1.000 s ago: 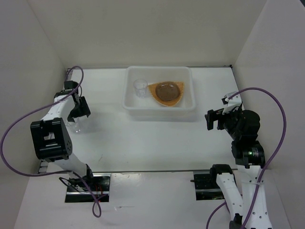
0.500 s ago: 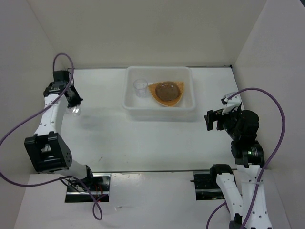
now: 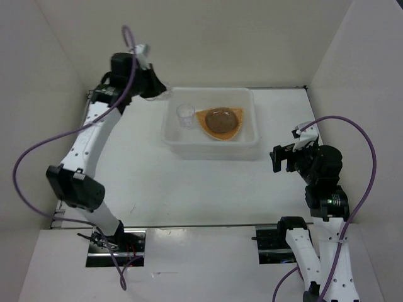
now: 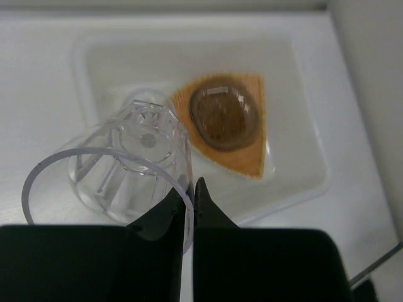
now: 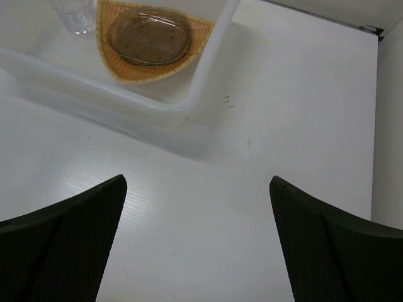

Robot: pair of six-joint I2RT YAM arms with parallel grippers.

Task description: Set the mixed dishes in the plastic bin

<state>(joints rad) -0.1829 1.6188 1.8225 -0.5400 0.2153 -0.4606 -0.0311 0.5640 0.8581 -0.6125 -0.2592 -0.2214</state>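
Note:
My left gripper (image 3: 162,92) hangs high over the far left corner of the plastic bin (image 3: 211,146). It is shut on the rim of a clear tumbler cup (image 4: 129,160), whose wall is pinched between the fingertips (image 4: 203,195). In the bin lie the orange woven tray (image 3: 234,129) with a smoky brown saucer (image 3: 220,119) on it, and a second clear cup (image 3: 184,116) stands upright at their left. The right wrist view shows the same tray (image 5: 135,72), saucer (image 5: 148,38) and cup (image 5: 75,14). My right gripper (image 3: 283,157) is open, right of the bin, holding nothing.
White walls close in the table on the left, back and right. The bin's near right corner (image 5: 201,82) lies ahead and to the left of my right gripper (image 5: 198,189). Purple cables loop off both arms.
The left gripper shut on the clear cup at the table's left side. It then lifted the cup and swung it up and right to the bin's far left corner. The right arm has not moved.

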